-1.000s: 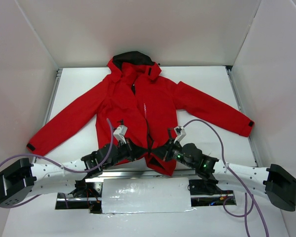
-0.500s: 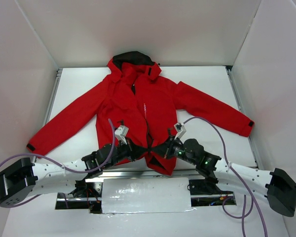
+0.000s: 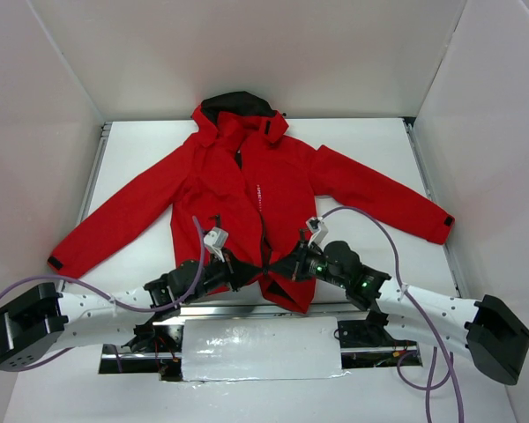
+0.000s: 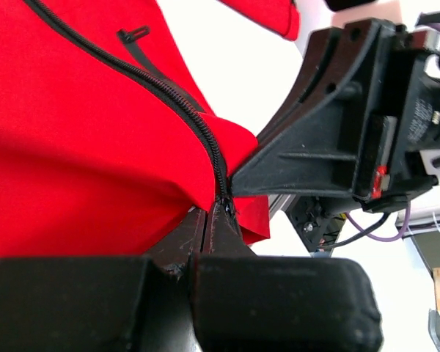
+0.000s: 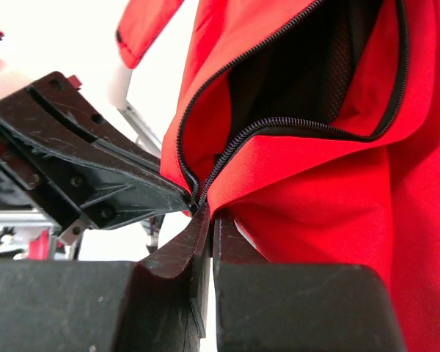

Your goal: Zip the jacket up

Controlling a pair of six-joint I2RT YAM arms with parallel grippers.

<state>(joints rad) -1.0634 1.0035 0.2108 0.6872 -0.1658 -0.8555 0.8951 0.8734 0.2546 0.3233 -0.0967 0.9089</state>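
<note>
lying flat on the white table (image 3: 379,145), the red jacket (image 3: 220,189) has its black-lined hood (image 3: 238,103) at the far side. its sleeves are spread out to the left and to the right, and its hem is at the near edge, just in front of the two arms. this layout puts the foot of the front zipper (image 3: 263,225) where both pincers can reach it.

the left gripper (image 3: 251,267) and the right gripper (image 3: 279,267) meet tip to tip at this near hem. in the left wrist view the left gripper (image 4: 218,213) has its fingers pressed together on the lowest point of the zipper (image 4: 177,103), so it seems to pinch the jacket there. in the right wrist view the right gripper (image 5: 205,220) is also closed, its tips on the red edge just beside the place where the two rows of teeth (image 5: 279,125) come together. above this place the front gapes open and dark lining shows.

i judge that one side is held as an anchor, so the cloth does not slide, while the other side is meant to take the slider. the slider itself i cannot make out between the tips. the zipper looks closed only at the very bottom, so nearly all of the pull toward the far side is not yet done. a slanted pocket zipper (image 4: 134,33) lies apart and is not involved.
</note>
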